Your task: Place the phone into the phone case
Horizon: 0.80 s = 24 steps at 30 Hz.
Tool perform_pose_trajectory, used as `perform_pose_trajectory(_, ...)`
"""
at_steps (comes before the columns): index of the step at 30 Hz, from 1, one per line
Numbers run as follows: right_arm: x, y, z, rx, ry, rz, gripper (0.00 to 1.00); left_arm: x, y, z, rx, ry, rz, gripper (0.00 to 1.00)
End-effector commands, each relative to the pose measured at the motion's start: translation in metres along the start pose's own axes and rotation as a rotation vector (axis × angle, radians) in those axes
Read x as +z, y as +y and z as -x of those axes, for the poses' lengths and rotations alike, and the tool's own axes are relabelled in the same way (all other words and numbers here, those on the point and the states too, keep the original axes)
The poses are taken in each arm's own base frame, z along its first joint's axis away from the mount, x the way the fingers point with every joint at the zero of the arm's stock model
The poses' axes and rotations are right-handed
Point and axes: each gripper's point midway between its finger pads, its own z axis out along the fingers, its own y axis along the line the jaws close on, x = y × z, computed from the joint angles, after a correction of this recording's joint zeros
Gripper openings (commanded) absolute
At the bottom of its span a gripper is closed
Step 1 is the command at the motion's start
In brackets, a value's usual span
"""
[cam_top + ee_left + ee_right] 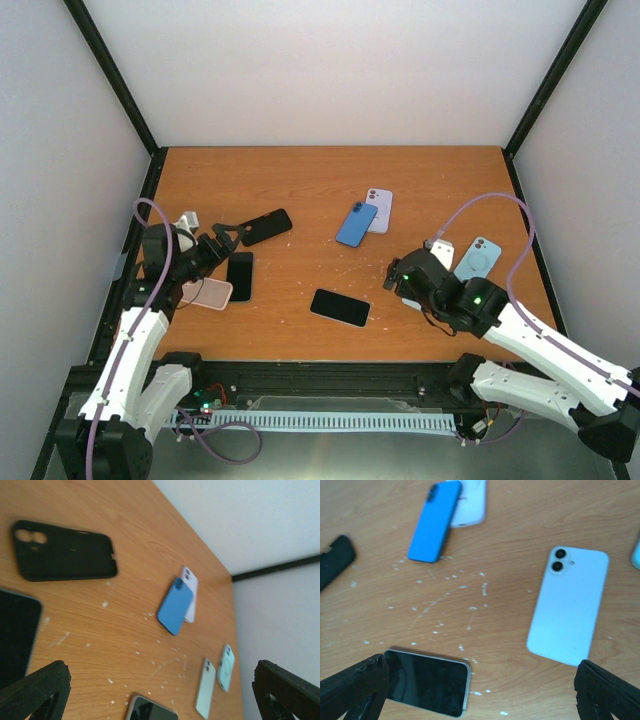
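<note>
A black phone case (pixel 265 227) lies back up at the left centre; it also shows in the left wrist view (pixel 62 550). A dark-screened phone (pixel 239 275) lies just below it, and another screen-up phone (pixel 340 307) lies near the front centre, also in the right wrist view (pixel 427 680). My left gripper (pixel 224 240) is open and empty, just left of the black case. My right gripper (pixel 400 277) is open and empty, hovering between the front phone and a pale blue phone (pixel 568 605) lying back up.
A blue phone (pixel 355 224) overlaps a lavender-white one (pixel 378 208) at the centre back. A light teal case (pixel 477 258) lies at the right beside the pale phone. A pink phone or case (pixel 207 293) lies under my left arm. White specks dot the wooden table (pixel 320 175).
</note>
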Motion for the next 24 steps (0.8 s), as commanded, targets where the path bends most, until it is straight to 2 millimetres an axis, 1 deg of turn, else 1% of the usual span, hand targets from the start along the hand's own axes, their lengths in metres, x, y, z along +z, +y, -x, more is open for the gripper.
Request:
perform_pose_trajectory(1, 0.024, -0.025, -0.005, 0.041, -0.016, -0.126, 0.98, -0.005, 0.035, 0.013, -0.149, -0.097, 0.189, 0.99)
perform_pose_trajectory(2, 0.031, -0.027, -0.008, 0.028, -0.003, -0.137, 0.97, -0.004, 0.039, 0.012, -0.154, -0.094, 0.204, 1.0)
perform_pose_trajectory(3, 0.037, -0.024, -0.011, 0.011, 0.009, -0.127, 0.96, -0.003, 0.045, 0.01, -0.165, -0.089, 0.221, 0.99)
perform_pose_trajectory(4, 0.044, -0.016, -0.013, -0.039, 0.025, -0.099, 0.94, -0.001, 0.05, 0.008, -0.18, -0.081, 0.241, 0.99)
perform_pose_trajectory(6, 0.056, 0.008, -0.027, -0.163, 0.095, 0.008, 0.91, 0.002, 0.063, 0.003, -0.214, -0.066, 0.294, 0.99)
perform_pose_trajectory(7, 0.061, 0.013, -0.03, -0.196, 0.111, 0.016, 0.9, 0.003, 0.069, 0.001, -0.232, -0.058, 0.321, 0.99)
perform_pose_trajectory(9, 0.067, 0.012, -0.028, -0.224, 0.115, -0.022, 0.88, 0.007, 0.083, -0.004, -0.266, -0.041, 0.372, 0.99)
perform_pose_trajectory(11, 0.073, 0.015, -0.026, -0.254, 0.114, -0.041, 0.87, 0.013, 0.088, -0.006, -0.266, -0.028, 0.38, 0.98)
perform_pose_trajectory(14, 0.082, 0.02, -0.018, -0.265, 0.08, -0.061, 0.83, 0.021, 0.1, -0.003, -0.272, -0.029, 0.416, 0.93)
perform_pose_trajectory(15, 0.085, 0.023, -0.016, -0.265, 0.073, -0.059, 0.82, 0.022, 0.106, -0.003, -0.3, -0.032, 0.452, 0.88)
perform_pose_trajectory(16, 0.089, 0.028, -0.016, -0.264, 0.073, -0.048, 0.81, 0.022, 0.112, -0.001, -0.337, -0.038, 0.494, 0.83)
perform_pose_trajectory(18, 0.095, 0.042, -0.017, -0.259, 0.089, -0.004, 0.8, 0.021, 0.125, -0.002, -0.404, -0.039, 0.572, 0.77)
perform_pose_trajectory(20, 0.099, 0.057, -0.02, -0.254, 0.115, 0.049, 0.79, 0.016, 0.137, -0.008, -0.473, -0.043, 0.639, 0.75)
perform_pose_trajectory(22, 0.101, 0.067, -0.023, -0.248, 0.13, 0.092, 0.78, 0.003, 0.152, -0.014, -0.557, -0.074, 0.714, 0.74)
perform_pose_trajectory(24, 0.102, 0.069, -0.026, -0.242, 0.138, 0.112, 0.78, -0.012, 0.164, -0.018, -0.625, -0.115, 0.77, 0.72)
